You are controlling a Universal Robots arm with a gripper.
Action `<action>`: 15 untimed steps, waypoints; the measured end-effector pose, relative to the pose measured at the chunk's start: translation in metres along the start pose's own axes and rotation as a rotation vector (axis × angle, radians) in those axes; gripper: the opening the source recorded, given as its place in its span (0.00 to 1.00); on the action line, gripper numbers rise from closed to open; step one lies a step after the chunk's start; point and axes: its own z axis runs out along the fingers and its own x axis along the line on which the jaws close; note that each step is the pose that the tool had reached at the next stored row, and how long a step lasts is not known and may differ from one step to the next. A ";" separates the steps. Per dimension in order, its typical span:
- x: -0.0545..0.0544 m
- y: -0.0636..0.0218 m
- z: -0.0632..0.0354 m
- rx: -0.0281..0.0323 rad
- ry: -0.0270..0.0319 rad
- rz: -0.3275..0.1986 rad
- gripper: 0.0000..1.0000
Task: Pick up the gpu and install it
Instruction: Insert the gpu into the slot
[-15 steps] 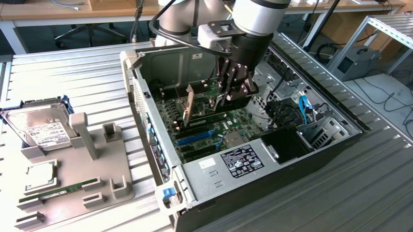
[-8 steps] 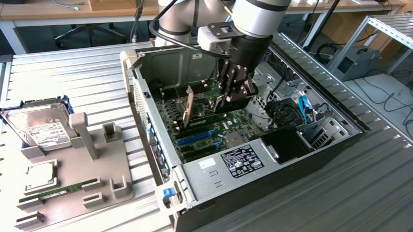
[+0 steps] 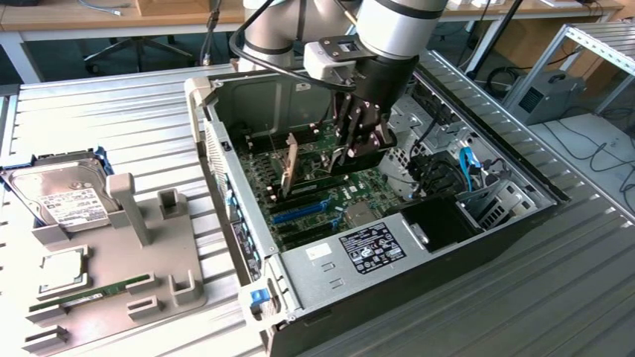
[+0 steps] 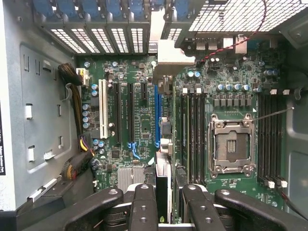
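My gripper (image 3: 358,151) reaches down into the open computer case (image 3: 213,97), over the green motherboard (image 3: 317,186). In the wrist view the gpu (image 4: 163,168) is seen edge-on as a thin black card running between the black fingers (image 4: 143,207), which are shut on it (image 4: 169,208). Its silver end bracket (image 4: 168,54) points toward the case's rear slot openings. The card stands upright alongside the long blue slot (image 4: 157,110). Whether its edge sits in a slot I cannot tell.
The gpu's end bracket (image 3: 290,167) stands upright over the motherboard, on the exterior view's left of the gripper. The CPU socket (image 4: 231,144) and memory slots (image 4: 192,139) lie beside the card. Outside the case, a grey fixture (image 3: 149,260) carries a hard drive (image 3: 65,197) and a green memory stick (image 3: 94,291).
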 end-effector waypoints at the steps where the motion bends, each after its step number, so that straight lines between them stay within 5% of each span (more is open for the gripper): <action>1: 0.000 0.0000 0.0003 0.0000 0.0000 0.000 0.26; 15: 0.001 0.0000 0.0040 0.0000 -0.0001 0.000 0.26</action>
